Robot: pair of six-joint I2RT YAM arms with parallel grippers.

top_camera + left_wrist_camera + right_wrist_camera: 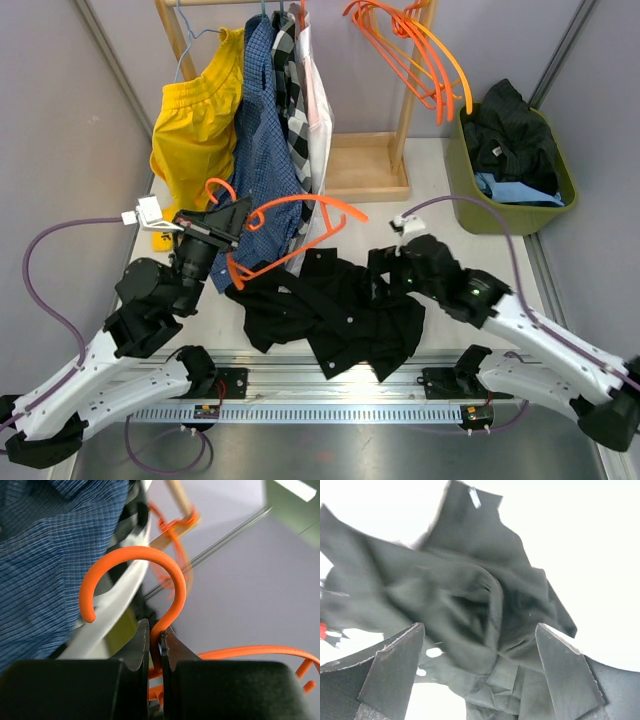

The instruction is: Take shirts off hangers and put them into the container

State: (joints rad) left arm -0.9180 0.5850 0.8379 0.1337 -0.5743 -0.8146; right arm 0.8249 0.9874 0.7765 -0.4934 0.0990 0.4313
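Shirts (512, 150) lie in my green tub (455, 170) at the far right. I see a black one on top and a light blue one peeking out at the front. Another black shirt (340, 310) lies crumpled on the table (360, 228) near me. My right claw (480, 630) is spread wide just over it and grips nothing. My left claw (156, 630) is pinched tight on the neck of an orange hanger (170, 580). More hanging shirts (262, 150) are on the rack (405, 110).

The crumpled black cloth shirt (470, 605) is blurred across the right wrist view. At two o'clock, the light blue cloth shirt (515, 188) lies mostly hidden under a second black shirt (510, 140) in the olive-green plastic tub (500, 218).
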